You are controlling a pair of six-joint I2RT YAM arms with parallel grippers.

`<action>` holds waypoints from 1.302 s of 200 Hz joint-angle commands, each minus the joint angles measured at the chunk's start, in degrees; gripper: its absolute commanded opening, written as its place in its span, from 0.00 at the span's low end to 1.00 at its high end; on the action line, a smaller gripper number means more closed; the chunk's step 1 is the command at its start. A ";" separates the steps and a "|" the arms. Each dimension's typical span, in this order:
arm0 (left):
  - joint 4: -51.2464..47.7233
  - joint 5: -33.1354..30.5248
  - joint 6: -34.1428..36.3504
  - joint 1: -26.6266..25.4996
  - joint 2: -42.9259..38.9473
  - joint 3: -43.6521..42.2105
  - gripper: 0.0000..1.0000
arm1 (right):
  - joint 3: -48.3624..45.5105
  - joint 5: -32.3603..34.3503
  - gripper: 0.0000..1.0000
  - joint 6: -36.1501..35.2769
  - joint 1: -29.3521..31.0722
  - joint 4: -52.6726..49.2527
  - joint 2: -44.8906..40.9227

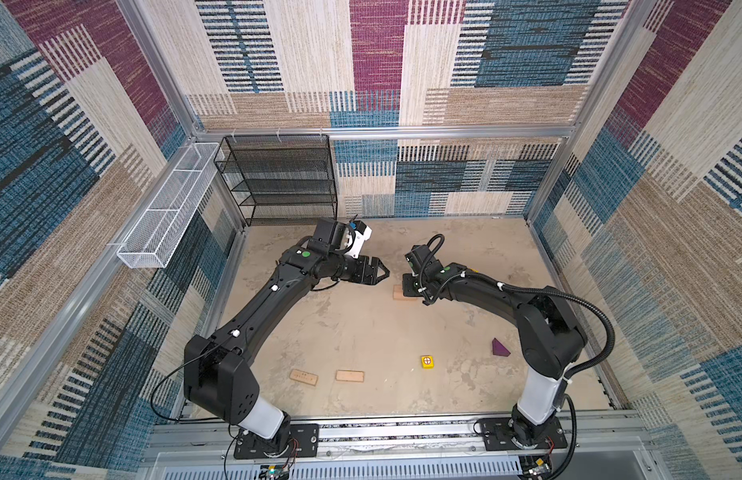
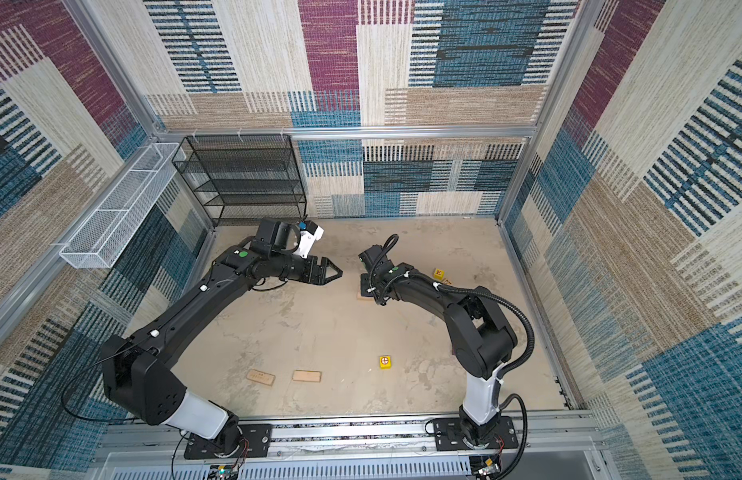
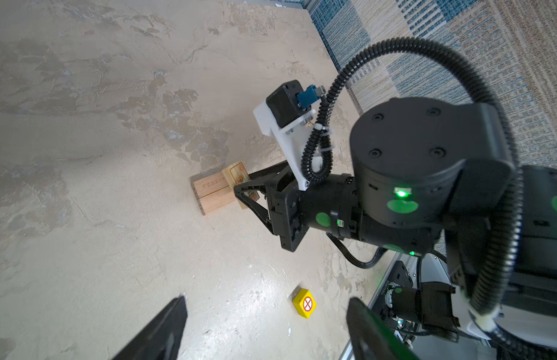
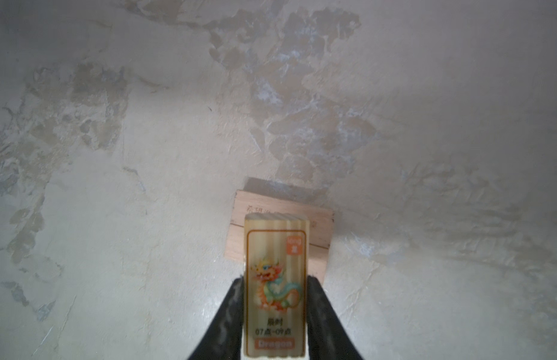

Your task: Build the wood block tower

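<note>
My right gripper point(image 4: 275, 280) is shut on a tan wood plank point(image 4: 275, 246) with a dragon print, gripping its long sides. It holds the plank just above two tan planks point(image 3: 213, 194) lying side by side on the table, also seen from above point(image 1: 402, 292). My left gripper point(image 3: 267, 300) is open and empty, hovering a little left of them point(image 1: 383, 272). A yellow cube point(image 1: 428, 362) with a red mark sits nearer the front, and the purple wedge point(image 1: 500, 348) lies to its right. Two more planks point(image 1: 304, 377) point(image 1: 350, 376) lie at the front. A second yellow cube point(image 2: 439, 274) sits behind the right arm.
A black mesh shelf point(image 1: 277, 178) stands at the back left corner. A white wire basket point(image 1: 165, 208) hangs on the left wall. Patterned walls close in the table on three sides, and a metal rail point(image 1: 381, 432) runs along the front.
</note>
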 commanded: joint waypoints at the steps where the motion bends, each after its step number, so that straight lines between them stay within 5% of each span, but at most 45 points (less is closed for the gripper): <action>1: 0.98 0.47 -0.39 0.06 -0.43 -0.24 0.85 | 2.45 3.09 0.00 2.45 -0.02 -3.52 2.25; 260: 1.12 1.22 -0.92 0.91 -0.35 -0.28 0.85 | 9.77 3.78 0.10 5.12 0.33 -7.84 9.12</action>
